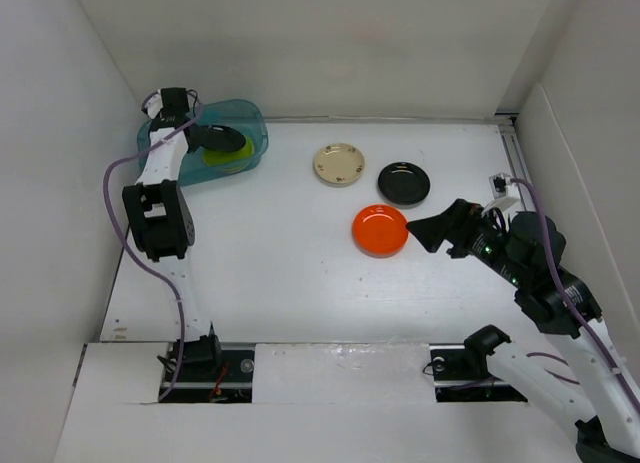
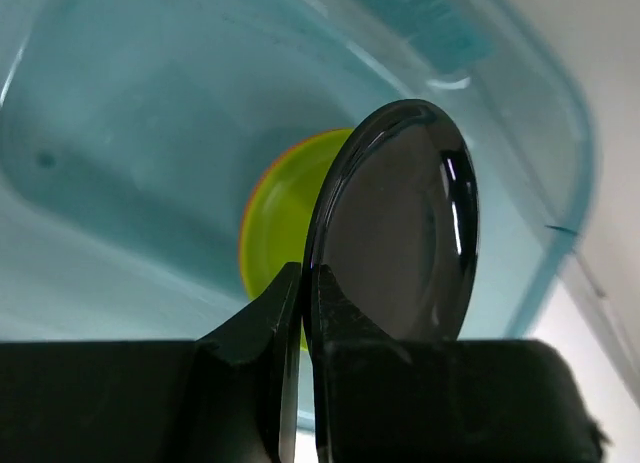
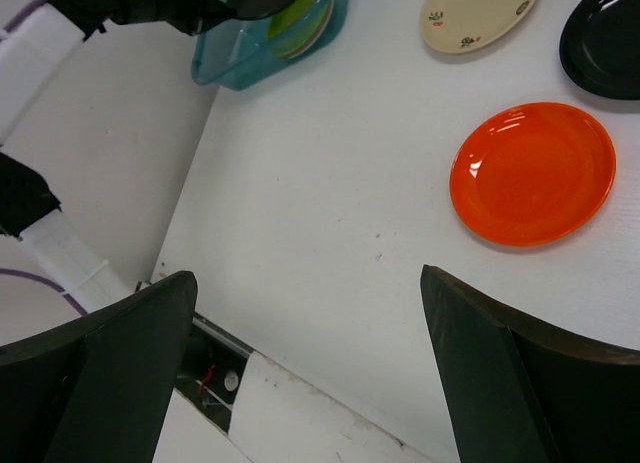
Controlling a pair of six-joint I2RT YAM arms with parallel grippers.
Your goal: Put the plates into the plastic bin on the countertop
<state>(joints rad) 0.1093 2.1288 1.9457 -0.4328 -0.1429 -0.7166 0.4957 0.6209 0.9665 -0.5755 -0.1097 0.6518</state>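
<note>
No lettering, label, brand or number is showing legibly in any view. Small dark marks are dotting the rim of the cream plate (image 3: 480, 13), though at this size they are probably painted motifs rather than text.

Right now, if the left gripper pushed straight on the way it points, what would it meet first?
Probably the round lime green plate lying in the translucent teal plastic bin, just beyond the glossy black plate the left gripper holds; depth is unclear.

Matte white back wall (image 1: 350, 43) beyond left gripper (image 1: 205, 136), side wall (image 1: 600, 83) right of right gripper (image 1: 418, 233); evenly lit.
</note>
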